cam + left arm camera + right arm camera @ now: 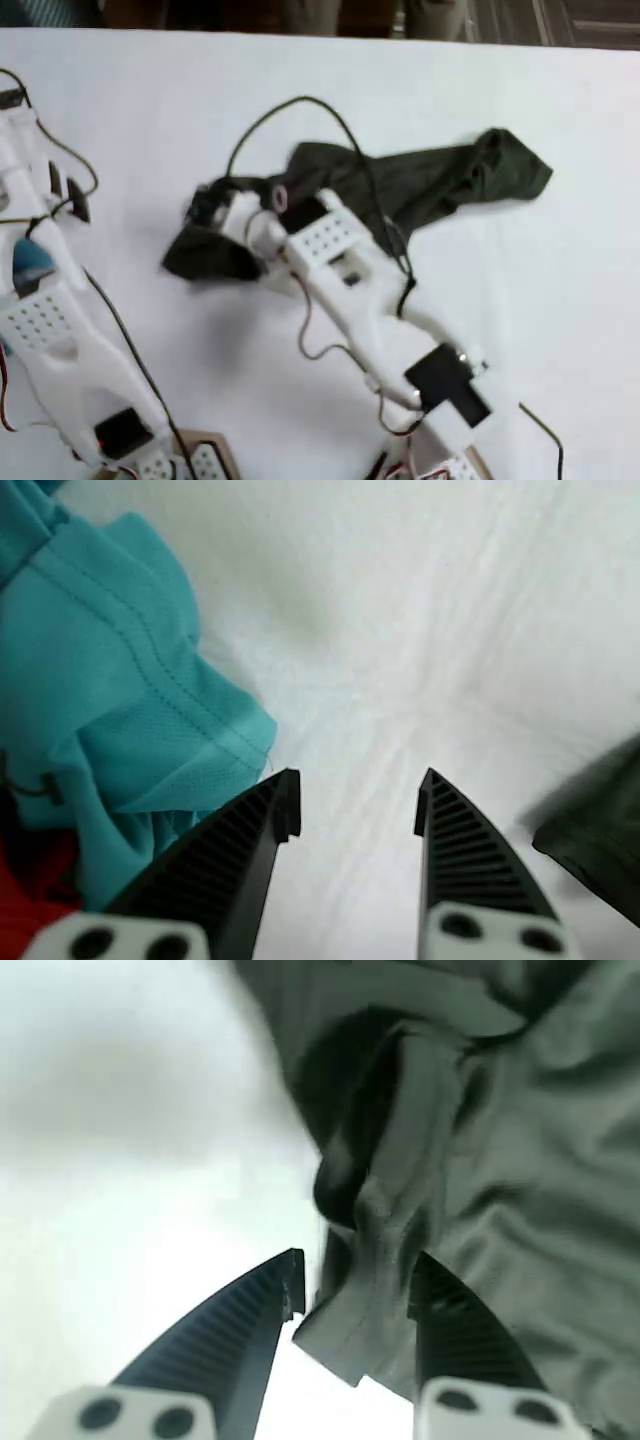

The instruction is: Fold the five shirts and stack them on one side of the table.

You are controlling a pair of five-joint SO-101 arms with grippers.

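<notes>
At centre, crumpled dark green shirt (pixel 430 180)

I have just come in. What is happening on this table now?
Two robot arms are working on shirts. The right claw stands open around a fold of the crumpled dark green shirt, which lies unfolded in the middle of the white table. The left claw is open over bare table, beside a bunched teal shirt and a red cloth.
</notes>
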